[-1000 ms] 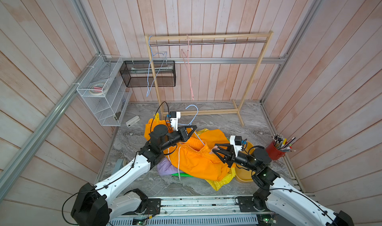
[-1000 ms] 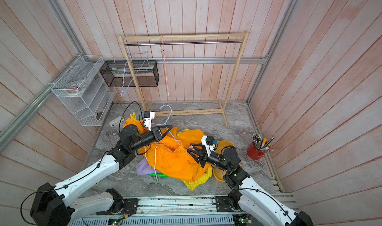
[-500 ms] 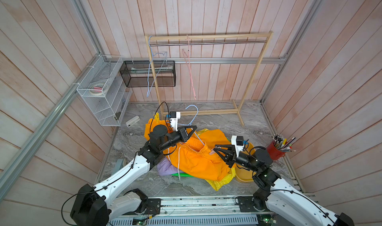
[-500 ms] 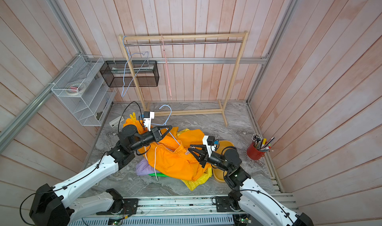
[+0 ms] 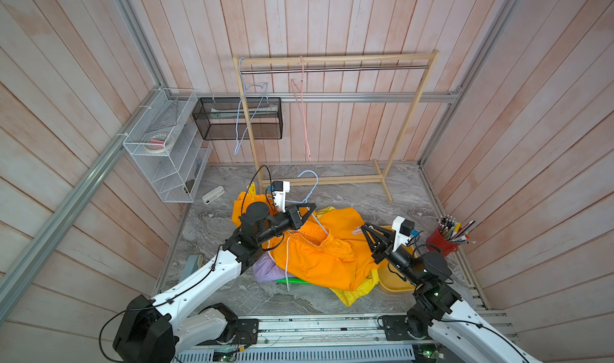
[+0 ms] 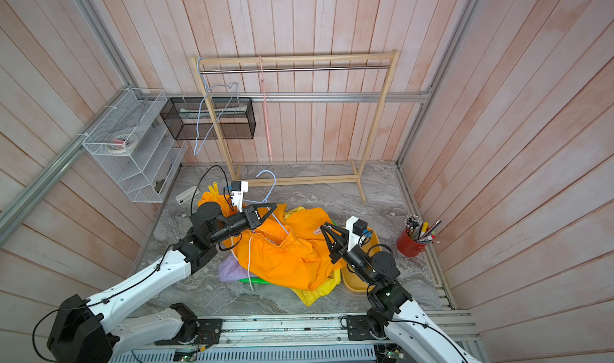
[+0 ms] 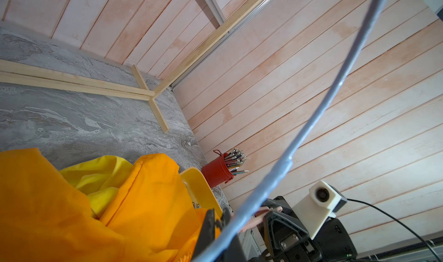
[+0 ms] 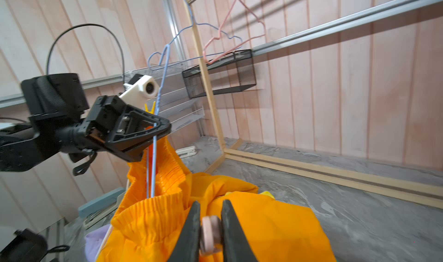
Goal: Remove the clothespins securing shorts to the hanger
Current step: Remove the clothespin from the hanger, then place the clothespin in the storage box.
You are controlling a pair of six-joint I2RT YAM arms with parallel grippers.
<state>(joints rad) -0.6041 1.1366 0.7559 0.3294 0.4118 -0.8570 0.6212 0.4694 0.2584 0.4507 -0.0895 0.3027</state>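
The left gripper (image 8: 164, 129) is clamping the blue hanger (image 8: 155, 157); the right gripper (image 8: 211, 203) is pinching the pink clothespin (image 8: 210, 232) at bottom centre.

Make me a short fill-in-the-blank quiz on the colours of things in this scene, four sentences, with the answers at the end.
1. The hanger clamped in the left gripper is coloured ____.
2. The clothespin pinched by the right gripper is pale ____.
3. The shorts lying on top of the pile are ____.
4. The cup that holds the pens is ____.

Missing words: blue; pink; orange; red.
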